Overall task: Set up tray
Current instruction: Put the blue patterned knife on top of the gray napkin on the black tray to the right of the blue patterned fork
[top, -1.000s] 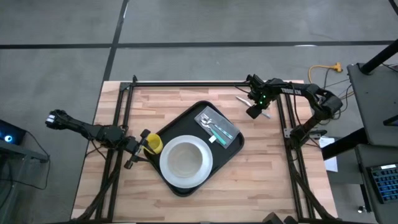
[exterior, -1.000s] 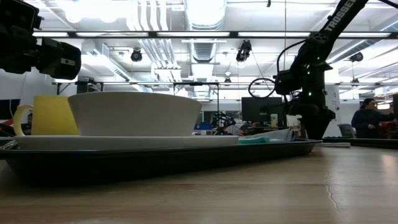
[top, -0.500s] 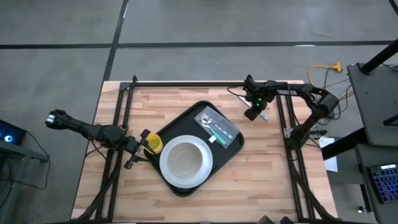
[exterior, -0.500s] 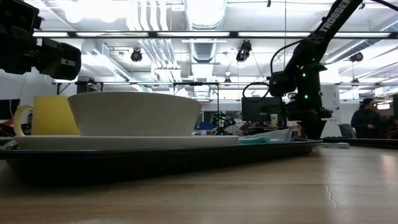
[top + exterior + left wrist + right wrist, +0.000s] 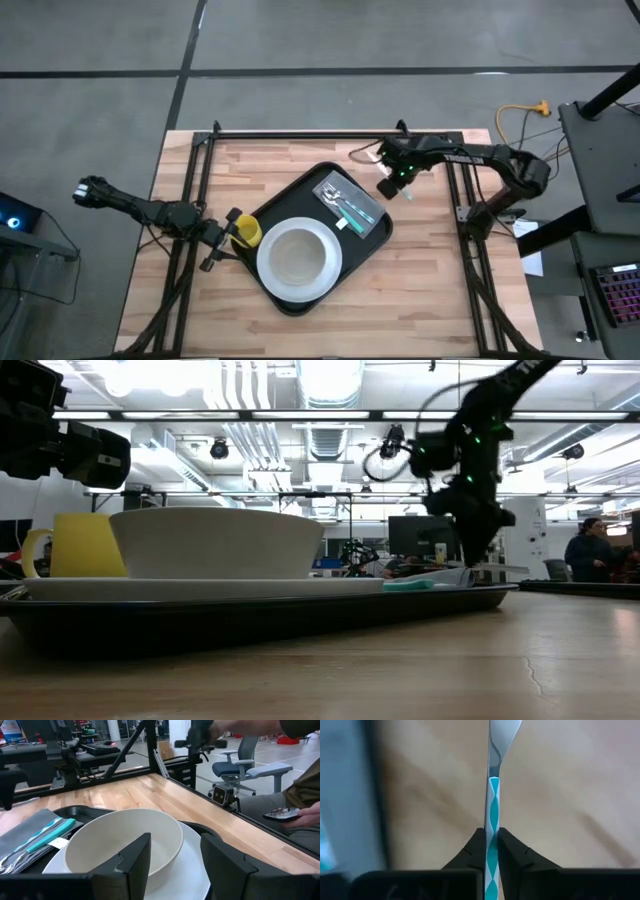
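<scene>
The black tray (image 5: 372, 238) lies slantwise in the middle of the wooden table. On it are a white plate with a white bowl (image 5: 298, 262), a yellow cup (image 5: 247, 232) and a grey napkin (image 5: 350, 203) with cutlery. My right gripper (image 5: 388, 185) hangs just off the tray's far right corner, shut on a piece of cutlery with a teal-and-white handle (image 5: 492, 795). My left gripper (image 5: 222, 238) stands open at the tray's left side, beside the cup. The bowl (image 5: 120, 845) lies ahead of its fingers. My right gripper pinches the teal-and-white handle (image 5: 493, 822) between its two fingers. The fingers come from above, pointing down, and lie across the handle. The metal end (image 5: 503, 732) sticks out past them. The piece is lifted clear of the wood and lies roughly level.
Black frame rails (image 5: 300, 133) run along the table's far, left and right edges. Bare wood (image 5: 430, 270) lies right of the tray. A seated person (image 5: 300, 795) shows beyond the table's edge in the left wrist view, and another person (image 5: 590, 555) far off in the low view.
My right gripper has taken the teal-handled piece off the wood near the far right corner. It has risen with it and moved toward the tray, turning a little about its own axis. The piece is now clear of the table.
</scene>
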Controlling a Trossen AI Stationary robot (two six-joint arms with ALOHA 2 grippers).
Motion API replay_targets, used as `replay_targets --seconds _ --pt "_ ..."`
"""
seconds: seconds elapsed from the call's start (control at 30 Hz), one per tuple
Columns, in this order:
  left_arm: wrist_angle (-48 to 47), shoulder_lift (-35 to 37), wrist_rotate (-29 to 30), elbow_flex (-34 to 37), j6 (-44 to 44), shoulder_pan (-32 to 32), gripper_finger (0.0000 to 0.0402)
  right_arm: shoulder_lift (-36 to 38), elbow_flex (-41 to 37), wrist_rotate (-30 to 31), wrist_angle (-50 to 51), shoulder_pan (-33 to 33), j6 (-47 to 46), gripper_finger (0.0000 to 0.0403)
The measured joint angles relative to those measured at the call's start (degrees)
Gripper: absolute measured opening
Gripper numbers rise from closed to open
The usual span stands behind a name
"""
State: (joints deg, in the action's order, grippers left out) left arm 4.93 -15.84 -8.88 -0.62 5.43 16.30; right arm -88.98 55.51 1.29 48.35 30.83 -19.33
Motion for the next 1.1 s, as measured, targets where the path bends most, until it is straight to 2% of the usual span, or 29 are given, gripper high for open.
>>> replay_targets --seconds 0.3,0.53,0.83,1.1 --pt "-0.01 0.00 0.00 0.00 0.00 0.01 0.0159 -4.65 12.90 0.34 5.53 -10.52 -9.15 0.0013" --pt "-0.01 0.01 0.00 0.00 0.01 0.01 0.0159 -14.93 20.29 -0.10 7.30 -15.15 -11.17 0.0013" --pt "-0.01 0.00 0.00 0.02 0.01 0.01 0.0159 -24.49 28.79 -0.74 11.48 -16.59 -13.22 0.0013" --pt "0.00 0.00 0.01 0.02 0.02 0.01 0.0159 -30.00 29.38 -0.57 11.27 -16.59 -14.15 0.0013"
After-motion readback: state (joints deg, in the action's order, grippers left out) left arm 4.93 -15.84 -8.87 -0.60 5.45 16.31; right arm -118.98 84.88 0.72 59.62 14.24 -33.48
